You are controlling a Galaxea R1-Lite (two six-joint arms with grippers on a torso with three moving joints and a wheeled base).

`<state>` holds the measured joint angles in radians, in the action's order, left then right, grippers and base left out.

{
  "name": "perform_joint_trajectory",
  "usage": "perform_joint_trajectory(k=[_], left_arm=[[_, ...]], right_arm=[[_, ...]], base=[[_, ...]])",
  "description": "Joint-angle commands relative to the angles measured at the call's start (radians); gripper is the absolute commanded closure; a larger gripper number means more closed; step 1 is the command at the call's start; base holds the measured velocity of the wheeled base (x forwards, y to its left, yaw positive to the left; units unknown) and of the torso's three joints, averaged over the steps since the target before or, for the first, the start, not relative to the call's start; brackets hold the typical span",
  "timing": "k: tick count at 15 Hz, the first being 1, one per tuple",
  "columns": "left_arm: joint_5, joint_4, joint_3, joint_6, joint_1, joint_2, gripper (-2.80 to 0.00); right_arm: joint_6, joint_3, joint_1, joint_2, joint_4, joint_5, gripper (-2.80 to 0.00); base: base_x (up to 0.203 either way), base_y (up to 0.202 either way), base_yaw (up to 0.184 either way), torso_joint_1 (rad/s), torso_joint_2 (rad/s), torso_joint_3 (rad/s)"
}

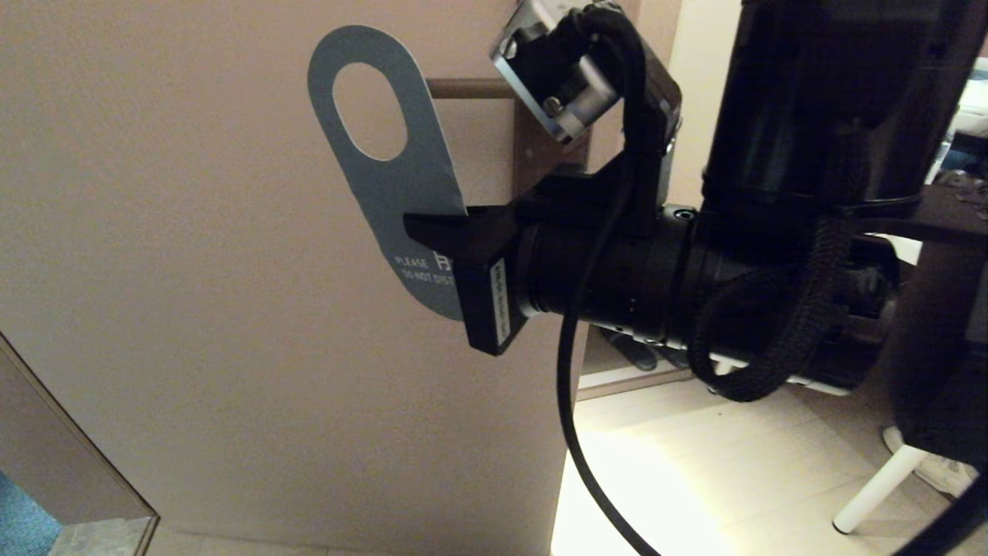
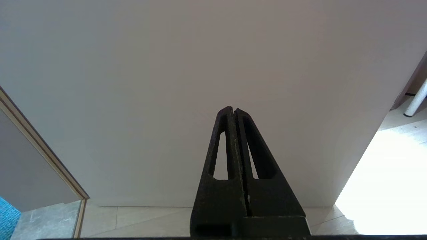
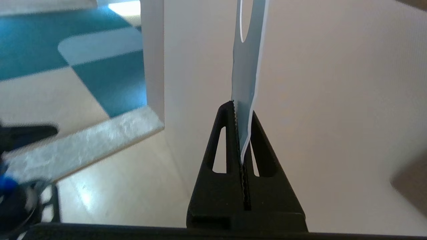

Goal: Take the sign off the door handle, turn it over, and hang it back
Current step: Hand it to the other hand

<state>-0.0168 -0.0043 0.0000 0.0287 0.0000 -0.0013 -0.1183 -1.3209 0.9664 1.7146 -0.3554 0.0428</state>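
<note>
The sign (image 1: pixel 401 185) shows its blue "PLEASE DO NOT DISTURB" side in the head view, tilted with its holed end up and to the left. Its hole is off the door handle (image 1: pixel 469 88), just left of the lever's free end. The handle's dark plate (image 1: pixel 540 154) is partly hidden behind my right wrist. My right gripper (image 1: pixel 440 247) is shut on the sign's lower edge. In the right wrist view the sign (image 3: pixel 247 73) stands edge-on between the shut jaws of that gripper (image 3: pixel 242 108). My left gripper (image 2: pixel 233 110) is shut and empty, low before the door.
The beige door panel (image 1: pixel 231 270) fills the view. A door frame edge (image 1: pixel 77 463) runs at the lower left, with blue carpet beyond. A white furniture leg (image 1: pixel 880 486) stands on the light floor at the right.
</note>
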Motion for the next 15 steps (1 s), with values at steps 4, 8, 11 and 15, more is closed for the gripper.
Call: perform_joint_trajectory(k=[4,8,11,15], left_arm=[[0.000,0.000,0.000,0.000,0.000,0.001,0.00],[0.000,0.000,0.000,0.000,0.000,0.001,0.00],[0.000,0.000,0.000,0.000,0.000,0.001,0.00],[0.000,0.000,0.000,0.000,0.000,0.001,0.00]], right_arm=[[0.000,0.042,-0.005,-0.075,0.047,-0.006,0.00],[-0.001,0.049,-0.005,-0.082,0.079,-0.011,0.00],[-0.001,0.071,-0.004,-0.094,0.076,-0.011,0.00],[-0.002,0.158,-0.002,-0.162,0.076,-0.012,0.00]], base=[[0.000,0.000,0.000,0.000,0.00,0.000],[0.000,0.000,0.000,0.000,0.00,0.000],[0.000,0.000,0.000,0.000,0.00,0.000],[0.000,0.000,0.000,0.000,0.00,0.000]])
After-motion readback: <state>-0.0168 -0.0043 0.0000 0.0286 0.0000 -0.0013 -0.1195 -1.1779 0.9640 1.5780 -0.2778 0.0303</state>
